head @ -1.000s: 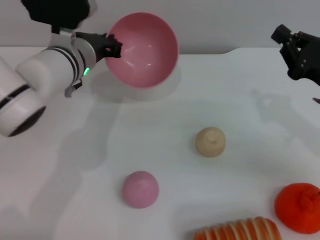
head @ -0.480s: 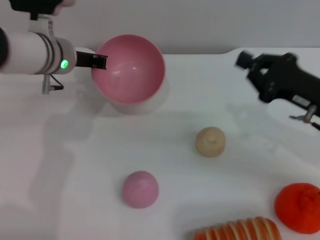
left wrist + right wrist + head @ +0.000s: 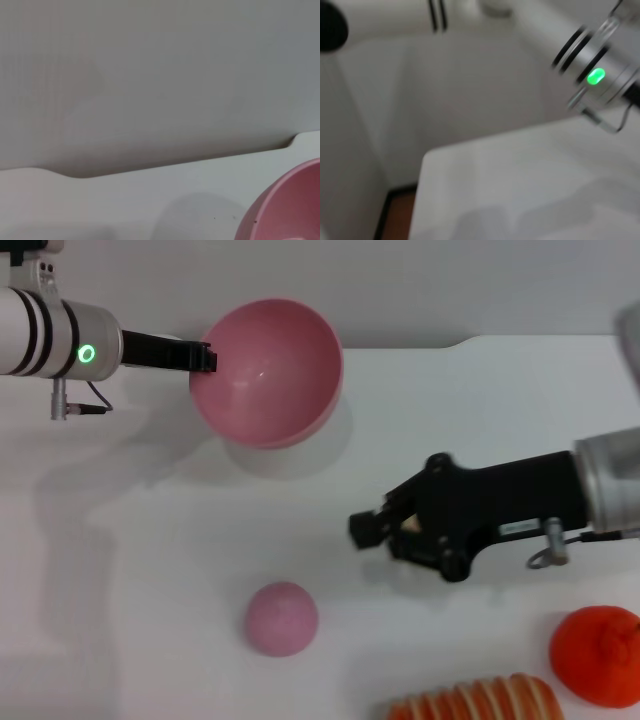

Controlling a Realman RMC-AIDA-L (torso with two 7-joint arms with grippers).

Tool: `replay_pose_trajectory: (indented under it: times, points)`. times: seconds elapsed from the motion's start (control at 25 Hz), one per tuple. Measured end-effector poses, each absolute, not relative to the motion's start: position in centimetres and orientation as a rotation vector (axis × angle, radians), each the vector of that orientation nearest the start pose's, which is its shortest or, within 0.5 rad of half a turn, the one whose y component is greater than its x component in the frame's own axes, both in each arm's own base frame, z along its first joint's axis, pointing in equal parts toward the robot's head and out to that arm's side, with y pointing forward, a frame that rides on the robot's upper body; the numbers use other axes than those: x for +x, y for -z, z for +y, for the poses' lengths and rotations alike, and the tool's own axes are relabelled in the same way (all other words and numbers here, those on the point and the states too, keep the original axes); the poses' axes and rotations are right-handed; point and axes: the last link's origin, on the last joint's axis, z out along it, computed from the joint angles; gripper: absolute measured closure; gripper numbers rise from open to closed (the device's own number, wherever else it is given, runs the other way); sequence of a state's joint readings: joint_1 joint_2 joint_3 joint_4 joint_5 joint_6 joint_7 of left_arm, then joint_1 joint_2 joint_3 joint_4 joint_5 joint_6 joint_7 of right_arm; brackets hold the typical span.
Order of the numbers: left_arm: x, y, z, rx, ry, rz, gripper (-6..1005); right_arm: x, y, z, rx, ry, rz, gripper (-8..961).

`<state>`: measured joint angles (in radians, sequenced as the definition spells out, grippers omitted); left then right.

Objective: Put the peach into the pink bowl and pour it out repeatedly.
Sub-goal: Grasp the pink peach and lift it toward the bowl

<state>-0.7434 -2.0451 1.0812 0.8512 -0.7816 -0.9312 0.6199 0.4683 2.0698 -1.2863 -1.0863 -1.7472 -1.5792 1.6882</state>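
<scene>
The table [image 3: 150,570] is carrying everything, white and bare across most of its top. The right arm is reaching in over it from the right, its gripper [image 3: 385,527] hovering over the beige bun, which is peeking out between the black fingers; they are pressed together. The bowl [image 3: 268,372] is hanging at the back left, tipped so its hollow is facing forward, apparently lifted off the table. The left gripper [image 3: 205,357] is pinching its rim on the left side. The bowl's edge is also showing in the left wrist view. A striped orange loaf [image 3: 470,700] is lying at the front edge and a tangerine [image 3: 597,654] is sitting at the front right corner. The peach [image 3: 282,618] is resting alone on the table, front of centre, well apart from the bowl and near the right gripper.

The peach is looking light, firm and smooth, so it is likely to roll if nudged; taking it across its widest middle from above seems safest. The glossy bowl may be slipping in a rim pinch when tilted.
</scene>
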Motion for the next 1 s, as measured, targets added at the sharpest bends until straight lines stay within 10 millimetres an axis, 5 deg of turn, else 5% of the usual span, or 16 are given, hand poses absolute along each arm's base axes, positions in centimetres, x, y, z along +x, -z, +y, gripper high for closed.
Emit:
replay_pose_trajectory:
  times: [0.24,0.56,0.84,1.0]
  points:
    - [-21.2,-1.3,44.8,-2.19,0.196,-1.209,955,13.5,4.5,31.8,-3.184,-0.455,0.298,940]
    - [-21.4,-1.5,44.6,-2.189,0.202,-1.214,955,13.4,10.6,33.2,-3.087,-0.219,0.403,626]
    - [-21.0,-1.3,44.7,-2.203,0.204,-1.202,955,13.6,12.6,33.5,-3.06,-0.113,0.471,385]
    - [-20.9,-1.3,44.7,-2.206,0.204,-1.199,955,14.0,12.9,33.6,-3.051,-0.081,0.554,385]
